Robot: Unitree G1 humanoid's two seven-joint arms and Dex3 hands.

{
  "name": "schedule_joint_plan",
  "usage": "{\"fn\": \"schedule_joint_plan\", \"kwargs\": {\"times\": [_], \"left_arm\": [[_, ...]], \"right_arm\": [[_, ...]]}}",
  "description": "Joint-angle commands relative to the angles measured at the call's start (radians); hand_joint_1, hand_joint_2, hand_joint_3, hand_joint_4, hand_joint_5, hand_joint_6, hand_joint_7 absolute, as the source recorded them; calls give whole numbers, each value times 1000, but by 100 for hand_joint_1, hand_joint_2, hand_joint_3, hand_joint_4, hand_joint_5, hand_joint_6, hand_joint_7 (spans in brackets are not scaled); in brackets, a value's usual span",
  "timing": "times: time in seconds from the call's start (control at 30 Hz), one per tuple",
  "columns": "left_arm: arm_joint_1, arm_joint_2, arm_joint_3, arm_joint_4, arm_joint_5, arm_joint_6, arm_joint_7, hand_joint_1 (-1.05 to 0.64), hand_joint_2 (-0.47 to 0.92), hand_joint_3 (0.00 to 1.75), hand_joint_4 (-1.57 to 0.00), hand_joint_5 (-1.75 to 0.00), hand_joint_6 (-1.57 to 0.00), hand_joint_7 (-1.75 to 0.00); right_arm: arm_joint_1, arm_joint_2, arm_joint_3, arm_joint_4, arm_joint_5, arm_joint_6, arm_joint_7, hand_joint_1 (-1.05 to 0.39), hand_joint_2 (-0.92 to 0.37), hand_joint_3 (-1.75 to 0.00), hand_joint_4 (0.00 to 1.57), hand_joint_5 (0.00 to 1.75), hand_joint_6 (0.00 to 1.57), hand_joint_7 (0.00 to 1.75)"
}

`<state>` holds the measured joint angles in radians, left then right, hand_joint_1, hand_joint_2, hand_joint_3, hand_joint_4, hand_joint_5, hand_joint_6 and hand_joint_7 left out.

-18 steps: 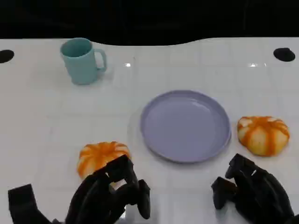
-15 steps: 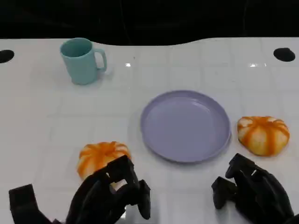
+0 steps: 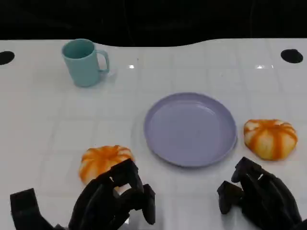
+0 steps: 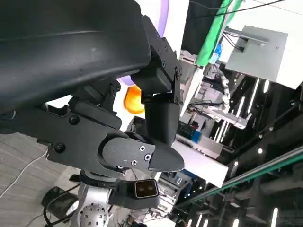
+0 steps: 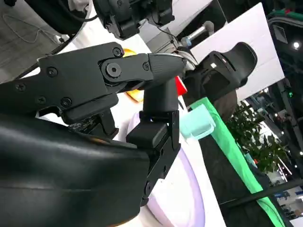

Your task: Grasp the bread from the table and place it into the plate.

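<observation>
Two round orange-striped breads lie on the white table. The left bread (image 3: 103, 159) sits left of the lilac plate (image 3: 190, 128), and the right bread (image 3: 269, 138) lies just beyond the plate's right rim. The plate has nothing on it. My left hand (image 3: 113, 201) hovers at the near edge, right in front of the left bread, its fingers (image 4: 158, 123) loosely bent and apart, holding nothing. My right hand (image 3: 256, 195) is low at the near right, in front of the right bread and apart from it, also holding nothing.
A teal mug (image 3: 85, 62) stands at the far left of the table, handle to the right. Two dark round holes (image 3: 291, 55) mark the far corners. The table's back edge runs against a dark background.
</observation>
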<state>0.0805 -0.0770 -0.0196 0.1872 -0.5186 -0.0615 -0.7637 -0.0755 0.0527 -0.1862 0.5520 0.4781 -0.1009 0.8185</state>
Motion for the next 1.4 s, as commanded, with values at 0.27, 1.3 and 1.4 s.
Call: {"fn": "schedule_joint_plan", "kwargs": {"times": [0.27,1.3,1.4], "left_arm": [[-17,16,33,-39,-5,-41,2,-68,92,22,-64,-175,-56,-140],[-114,527,-36,-367,1192,-388,445,-75,92,11,-27,-59,-35,-2],[-126,535,-68,-369,1283,-353,471,-75,92,11,-28,-57,-34,-1]], "right_arm": [[4,-15,-6,-5,2,-3,3,-56,-92,-24,77,166,67,144],[23,-7,4,-42,-4,7,-12,-55,-92,-25,78,168,68,143],[25,-7,4,-45,-5,3,-12,-55,-92,-25,78,169,68,144]]}}
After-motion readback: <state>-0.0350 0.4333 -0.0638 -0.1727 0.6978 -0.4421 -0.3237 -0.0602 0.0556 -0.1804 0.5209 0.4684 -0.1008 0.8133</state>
